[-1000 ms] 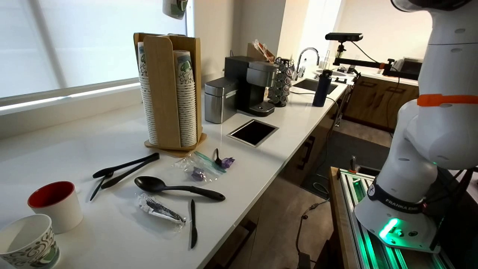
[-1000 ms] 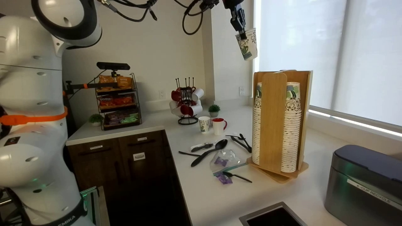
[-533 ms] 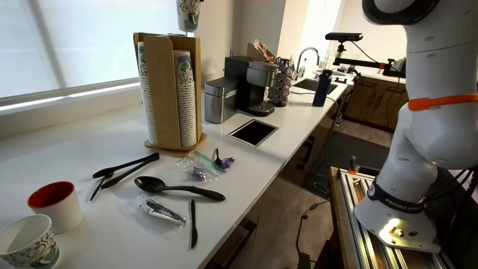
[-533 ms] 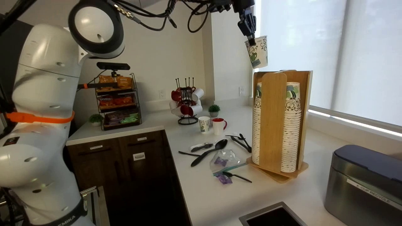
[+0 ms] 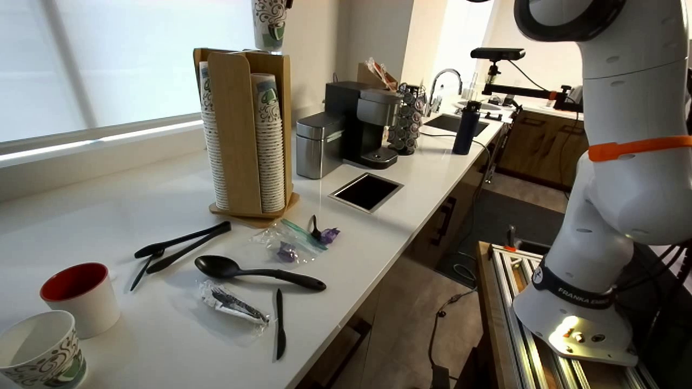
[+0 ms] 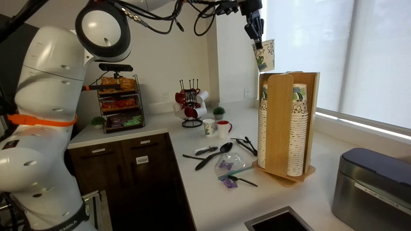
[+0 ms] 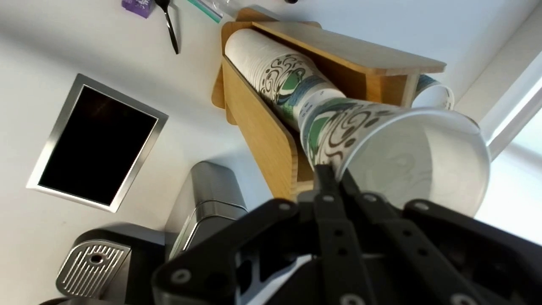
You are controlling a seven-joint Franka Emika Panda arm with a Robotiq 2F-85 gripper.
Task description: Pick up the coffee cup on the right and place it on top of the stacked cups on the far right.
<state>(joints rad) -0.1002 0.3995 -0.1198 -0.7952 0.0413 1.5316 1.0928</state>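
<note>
My gripper (image 7: 337,177) is shut on the rim of the white printed coffee cup (image 7: 406,165), one finger inside and one outside. In both exterior views the cup (image 5: 268,24) (image 6: 265,57) hangs mouth up, slightly tilted, above the wooden holder's top. My fingertips show in an exterior view (image 6: 258,45). The stacked cups (image 5: 270,162) (image 6: 298,138) stand in the tan holder (image 5: 233,135) (image 6: 278,125), with an upside-down printed cup uppermost. In the wrist view the held cup's base overlaps the top of one column (image 7: 283,76); the gap between them is unclear.
A like paper cup (image 5: 54,351) and a red-lined mug (image 5: 81,302) stand on the counter. Black tongs (image 5: 184,246), a spoon (image 5: 254,273) and a plastic bag (image 5: 292,243) lie before the holder. A steel bin (image 6: 372,189) and a counter opening (image 7: 97,144) are beside it.
The arm has swung over and lowered the held cup towards the holder's top. In the last half second it has moved only slightly, a little lower. The counter things have not moved.
</note>
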